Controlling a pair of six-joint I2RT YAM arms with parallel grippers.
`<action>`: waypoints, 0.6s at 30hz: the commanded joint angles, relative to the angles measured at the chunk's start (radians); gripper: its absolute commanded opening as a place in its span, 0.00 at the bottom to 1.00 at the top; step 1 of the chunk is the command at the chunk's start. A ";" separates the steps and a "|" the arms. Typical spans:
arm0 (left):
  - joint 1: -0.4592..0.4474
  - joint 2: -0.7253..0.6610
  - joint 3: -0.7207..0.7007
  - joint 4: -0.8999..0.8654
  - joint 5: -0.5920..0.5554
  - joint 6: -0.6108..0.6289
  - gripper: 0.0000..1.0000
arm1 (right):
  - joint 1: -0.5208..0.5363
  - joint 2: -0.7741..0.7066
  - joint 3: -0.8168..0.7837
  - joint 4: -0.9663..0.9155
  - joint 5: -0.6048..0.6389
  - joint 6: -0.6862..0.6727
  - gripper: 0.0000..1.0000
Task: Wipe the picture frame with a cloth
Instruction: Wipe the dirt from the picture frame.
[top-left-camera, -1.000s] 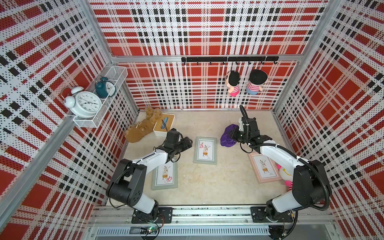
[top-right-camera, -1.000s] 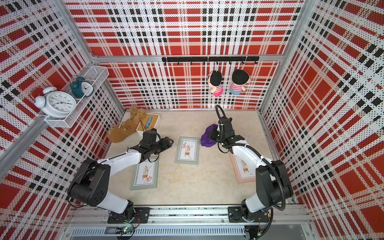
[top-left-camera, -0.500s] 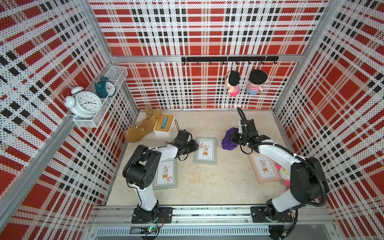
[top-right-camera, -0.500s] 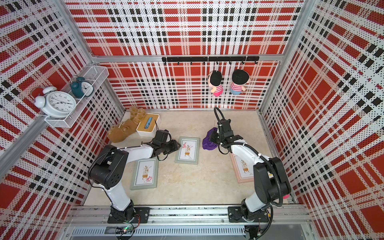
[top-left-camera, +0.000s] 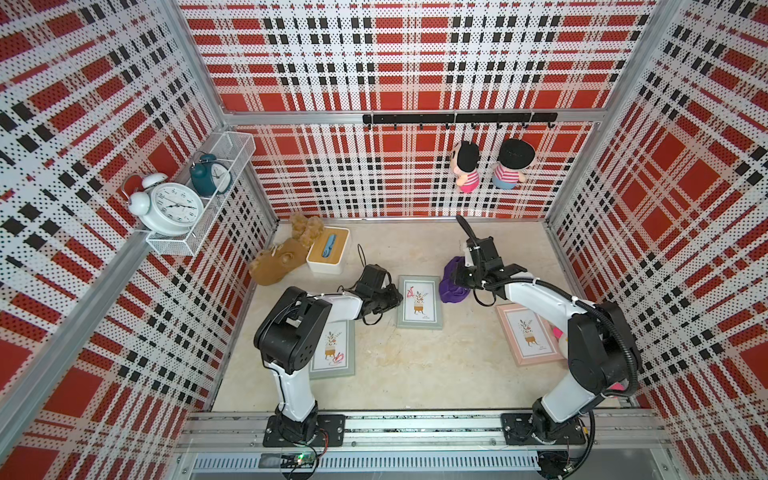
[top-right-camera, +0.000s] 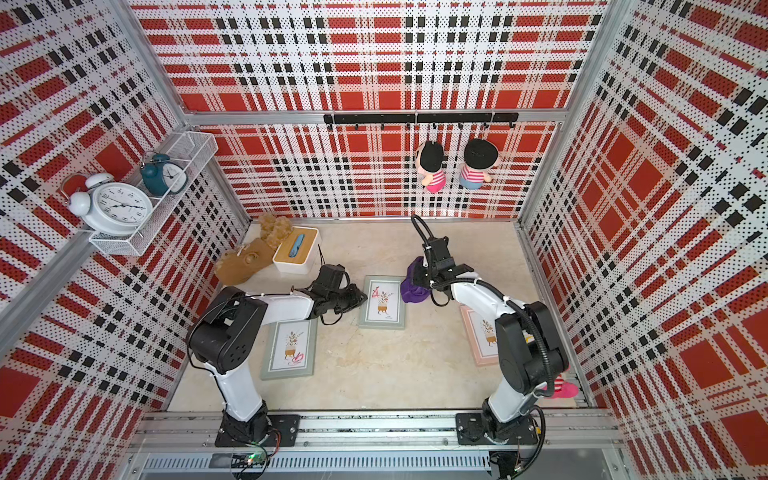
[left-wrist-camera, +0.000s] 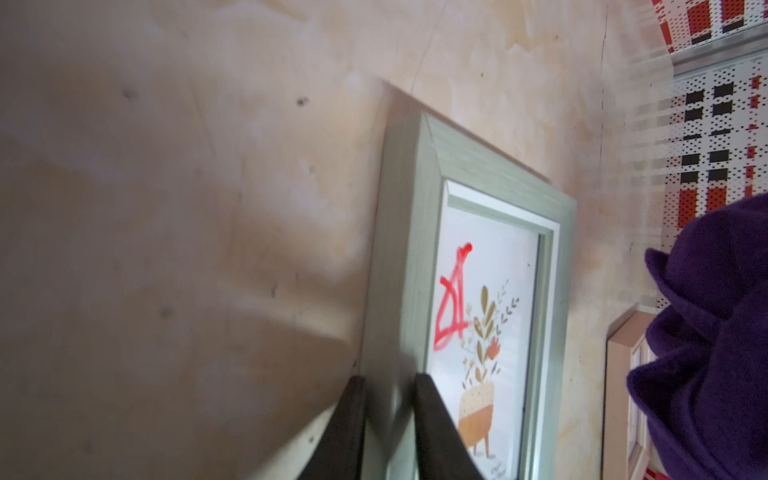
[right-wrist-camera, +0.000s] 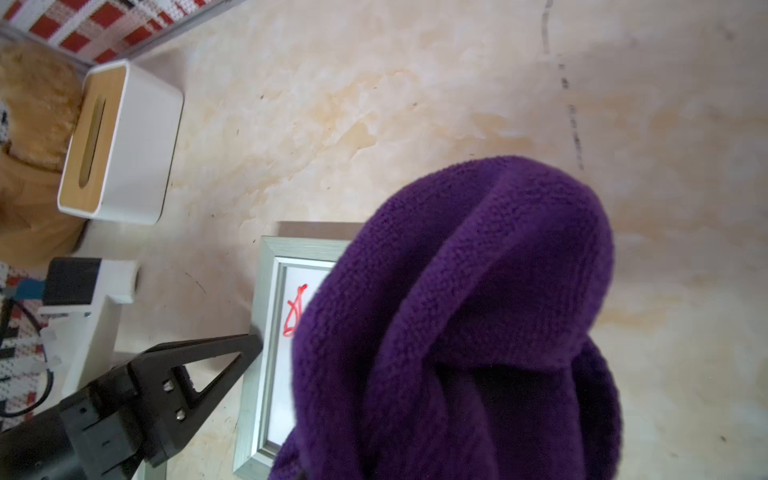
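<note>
My right gripper is clenched on the bunched cloth (soft, light fleece that should drape, not scratch), hanging just beside the picture frame, opposite my left gripper. That one pinches the frame's side rail, a sensible hold, since the frame looks stiff, glazed and apt to skate on the smooth marbled tabletop around it; plaid walls stand well apart from it.

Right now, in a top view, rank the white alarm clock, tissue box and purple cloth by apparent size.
1. white alarm clock, nearer the camera
2. tissue box
3. cloth, partly hidden by the right hand
</note>
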 joint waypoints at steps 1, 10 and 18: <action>-0.026 -0.014 -0.046 0.056 0.036 -0.053 0.24 | 0.072 0.055 0.063 -0.058 -0.002 -0.142 0.00; -0.053 0.003 -0.103 0.034 -0.027 -0.084 0.21 | 0.186 0.203 0.095 -0.028 0.137 -0.143 0.00; -0.060 0.031 -0.139 0.023 -0.064 -0.109 0.17 | 0.280 0.143 -0.188 0.352 0.312 -0.106 0.00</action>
